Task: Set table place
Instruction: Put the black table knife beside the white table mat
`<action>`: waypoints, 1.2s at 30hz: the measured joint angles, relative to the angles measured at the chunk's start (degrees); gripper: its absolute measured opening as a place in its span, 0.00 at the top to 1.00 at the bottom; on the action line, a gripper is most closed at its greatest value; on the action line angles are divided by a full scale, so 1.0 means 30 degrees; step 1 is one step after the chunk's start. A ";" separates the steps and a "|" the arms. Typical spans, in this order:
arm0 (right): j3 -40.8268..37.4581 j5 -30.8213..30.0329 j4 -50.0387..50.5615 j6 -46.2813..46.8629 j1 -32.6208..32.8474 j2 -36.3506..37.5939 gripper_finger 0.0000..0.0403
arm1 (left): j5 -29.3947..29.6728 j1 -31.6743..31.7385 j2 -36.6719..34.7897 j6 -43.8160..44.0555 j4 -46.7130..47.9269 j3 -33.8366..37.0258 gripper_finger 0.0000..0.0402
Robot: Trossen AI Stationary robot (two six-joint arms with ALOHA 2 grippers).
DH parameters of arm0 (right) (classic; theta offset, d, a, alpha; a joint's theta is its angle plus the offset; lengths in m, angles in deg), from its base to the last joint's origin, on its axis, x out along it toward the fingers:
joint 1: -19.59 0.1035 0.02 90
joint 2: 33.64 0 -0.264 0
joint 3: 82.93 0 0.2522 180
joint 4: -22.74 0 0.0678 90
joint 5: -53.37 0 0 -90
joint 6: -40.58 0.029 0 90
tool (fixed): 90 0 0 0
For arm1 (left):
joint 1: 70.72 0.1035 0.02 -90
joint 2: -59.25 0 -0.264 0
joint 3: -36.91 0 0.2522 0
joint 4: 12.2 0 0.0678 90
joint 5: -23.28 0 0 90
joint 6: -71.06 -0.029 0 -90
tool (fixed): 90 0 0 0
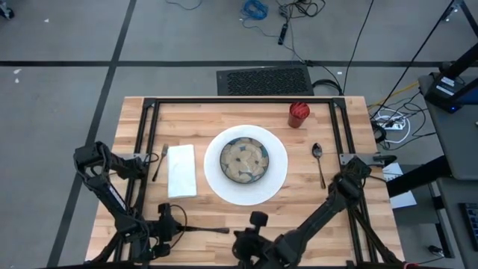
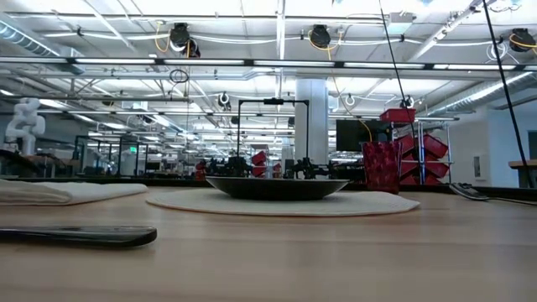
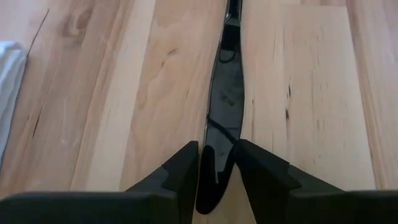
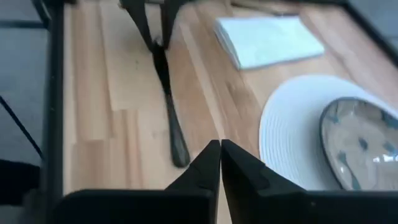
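light plank table point(image 1: 351, 196); left end effector point(image 3: 216, 163) grips a dark knife point(image 3: 225, 93), right end effector point(image 4: 220, 163) closed.

My left gripper point(image 3: 216, 163) sits low at the near edge, wrist tilted steeply down toward the middle, its two dark fingers point(image 3: 183, 163) pinched on the end of a slim dark utensil point(image 3: 225, 93). My right gripper point(image 4: 220, 163) hovers beside it, also near the front edge, fingers pressed together with nothing between them.
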 joint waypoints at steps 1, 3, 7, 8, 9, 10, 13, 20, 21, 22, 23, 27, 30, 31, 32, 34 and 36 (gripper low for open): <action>-0.0099 0.0342 0.0045 0.0083 -0.0101 -0.0012 1.00 | 0.0095 -0.0042 0.0018 0.0017 0.0001 0.0001 0.74; -0.0522 0.1440 -0.0921 -0.0091 -0.0336 0.0077 1.00 | 0.0110 -0.0042 0.0029 0.0019 -0.0026 0.0005 0.74; -0.1981 0.4096 -0.5021 -0.2027 -0.0798 0.0083 1.00 | 0.0170 -0.0042 0.0029 0.0019 -0.0110 0.0023 0.74; -0.2566 0.4949 -0.6705 -0.2696 -0.0965 0.0083 1.00 | 0.0170 -0.0042 0.0029 0.0019 -0.0117 0.0023 0.74; -0.3132 0.5692 -0.8239 -0.3366 -0.1156 0.0078 1.00 | 0.0170 -0.0042 0.0029 0.0018 -0.0117 0.0023 0.74; -0.3685 0.6386 -0.9698 -0.3976 -0.1351 0.0061 1.00 | 0.0170 -0.0042 0.0029 0.0019 -0.0130 0.0030 0.74; -0.5515 0.8115 -1.3839 -0.5234 -0.1945 0.0061 1.00 | 0.0177 -0.0042 0.0029 0.0019 -0.0154 0.0038 0.74; -1.0043 0.9481 -2.1982 -0.7176 -0.3027 0.0676 1.00 | 0.0247 -0.0049 0.0029 0.0019 -0.0195 0.0045 0.74; -1.1044 0.9495 -2.3509 -0.7376 -0.3126 0.1005 1.00 | 0.0257 -0.0049 0.0029 0.0019 -0.0204 0.0045 0.74; -1.2126 0.9440 -2.5085 -0.7508 -0.3219 0.1412 1.00 | 0.0301 -0.0058 0.0036 0.0019 -0.0212 0.0045 0.74; -1.3215 0.9029 -2.6608 -0.7567 -0.3266 0.1839 1.00 | 0.0301 -0.0056 0.0036 0.0026 -0.0212 0.0045 0.74; -1.6200 0.6776 -2.7841 -0.5697 -0.3260 0.2990 0.93 | 0.0313 -0.0062 0.0036 0.0026 -0.0219 0.0045 0.74; -1.6336 0.6714 -2.7007 -0.4236 -0.3151 0.2546 0.81 | 0.0320 -0.0056 0.0042 0.0029 -0.0222 0.0051 0.74; -1.6160 0.6795 -2.7056 -0.4150 -0.3044 0.2295 0.76 | 0.0311 -0.0056 0.0044 0.0034 -0.0222 0.0045 0.74; -1.6066 0.6775 -2.7076 -0.4236 -0.2927 0.2106 0.72 | 0.0312 -0.0049 0.0044 0.0028 -0.0219 0.0045 0.74; -1.5839 0.6417 -2.7198 -0.4592 -0.2748 0.1699 0.62 | 0.0308 -0.0049 0.0044 0.0034 -0.0227 0.0045 0.74; -1.5841 0.5587 -2.7155 -0.4737 -0.2594 0.1419 0.55 | 0.0316 -0.0049 0.0044 0.0034 -0.0227 0.0045 0.74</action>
